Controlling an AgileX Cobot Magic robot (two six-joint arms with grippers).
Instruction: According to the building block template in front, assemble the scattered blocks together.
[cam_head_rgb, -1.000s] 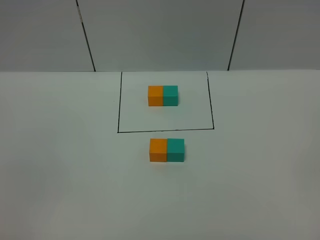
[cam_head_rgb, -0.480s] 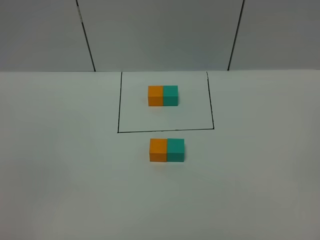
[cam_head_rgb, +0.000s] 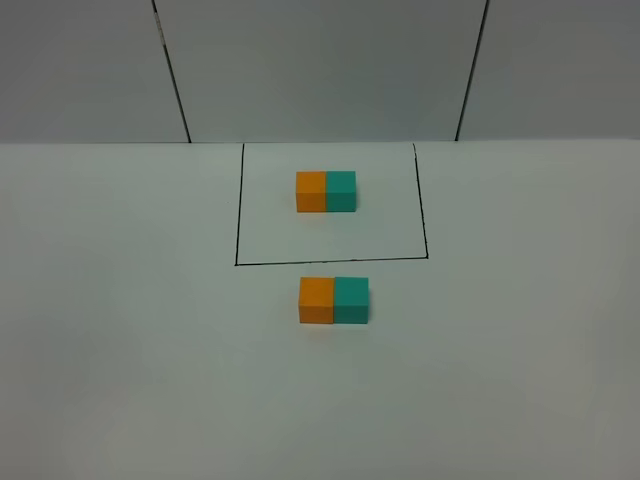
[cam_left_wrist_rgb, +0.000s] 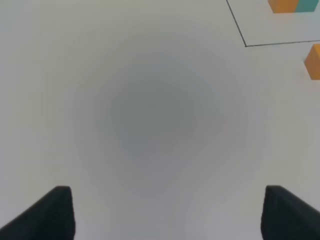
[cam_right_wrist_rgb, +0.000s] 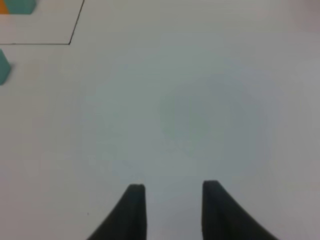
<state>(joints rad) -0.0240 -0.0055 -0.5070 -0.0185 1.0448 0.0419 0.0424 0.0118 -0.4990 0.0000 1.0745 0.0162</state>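
Judging it done: orange block (cam_head_rgb: 316, 300) touches teal block (cam_head_rgb: 351, 300) mid-frame, matching template (cam_head_rgb: 326, 191) above. My left hand (cam_left_wrist_rgb: 165, 210) open, right hand (cam_right_wrist_rgb: 172, 210) slightly parted, both empty.

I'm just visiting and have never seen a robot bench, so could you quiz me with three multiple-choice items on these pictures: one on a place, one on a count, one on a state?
1. Where does the unframed pair of small matte cubes sit?
A. inside the thin black drawn rectangle
B. just outside its near line
C. on top of the framed pair

2. How many cubes show in the high view?
A. two
B. four
C. six

3. How do the unframed orange cube and teal-green cube lie?
A. side by side, touching
B. stacked
C. far apart

Answers: 1 B, the thin black drawn rectangle ends above them; 2 B, the framed orange and teal-green bar adds two; 3 A, no gap shows.
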